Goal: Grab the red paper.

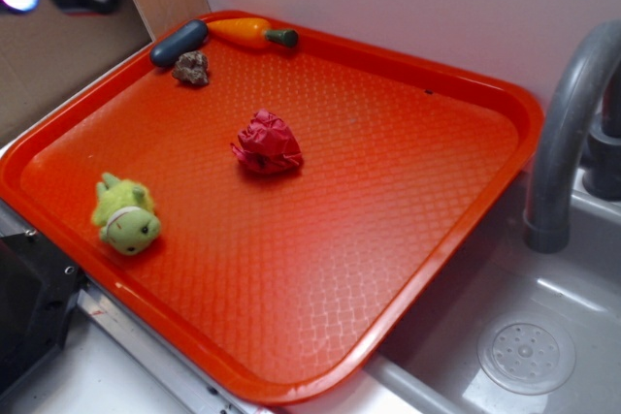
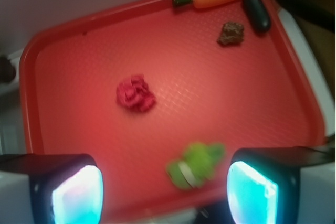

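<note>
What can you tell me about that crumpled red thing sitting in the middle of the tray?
The red paper is a crimson sheet crumpled into a rough ball, its surface full of creases and folds. It rests alone near the middle of the orange tray, touching nothing but the tray floor. The green plush toy, of similar size, lies apart. In the wrist view the open claw is well short of it.

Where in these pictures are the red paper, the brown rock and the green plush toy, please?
red paper (image 1: 267, 143): exterior view, middle of the crumpled ball.
brown rock (image 1: 192, 68): exterior view, centre of the lump.
green plush toy (image 2: 195, 165): wrist view, blurred, middle of its body.
</note>
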`<state>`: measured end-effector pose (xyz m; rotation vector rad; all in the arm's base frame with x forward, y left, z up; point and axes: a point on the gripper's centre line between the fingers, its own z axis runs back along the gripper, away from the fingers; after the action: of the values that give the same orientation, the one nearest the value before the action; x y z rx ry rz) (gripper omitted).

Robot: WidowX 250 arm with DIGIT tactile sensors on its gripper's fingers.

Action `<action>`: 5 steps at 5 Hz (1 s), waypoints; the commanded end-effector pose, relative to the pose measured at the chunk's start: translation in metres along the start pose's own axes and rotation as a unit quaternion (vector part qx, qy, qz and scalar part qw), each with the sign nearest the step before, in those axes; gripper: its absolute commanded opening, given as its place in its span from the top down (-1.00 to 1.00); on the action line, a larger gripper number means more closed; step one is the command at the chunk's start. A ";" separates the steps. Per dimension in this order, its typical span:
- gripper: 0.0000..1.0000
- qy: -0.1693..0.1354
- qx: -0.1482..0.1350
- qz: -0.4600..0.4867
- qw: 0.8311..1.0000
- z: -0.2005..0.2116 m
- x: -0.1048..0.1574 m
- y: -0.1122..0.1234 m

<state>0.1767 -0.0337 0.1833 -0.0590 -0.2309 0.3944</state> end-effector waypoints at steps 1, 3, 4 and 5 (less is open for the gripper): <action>-1.00 -0.009 -0.030 -0.013 0.999 -0.052 0.030 -0.026; -1.00 0.026 0.001 -0.042 0.999 -0.107 0.050 -0.031; -1.00 0.036 0.019 -0.060 0.997 -0.124 0.050 -0.031; -1.00 0.063 0.025 -0.087 0.994 -0.149 0.047 -0.034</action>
<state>0.2580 -0.0462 0.0417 -0.0030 -0.0555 0.2318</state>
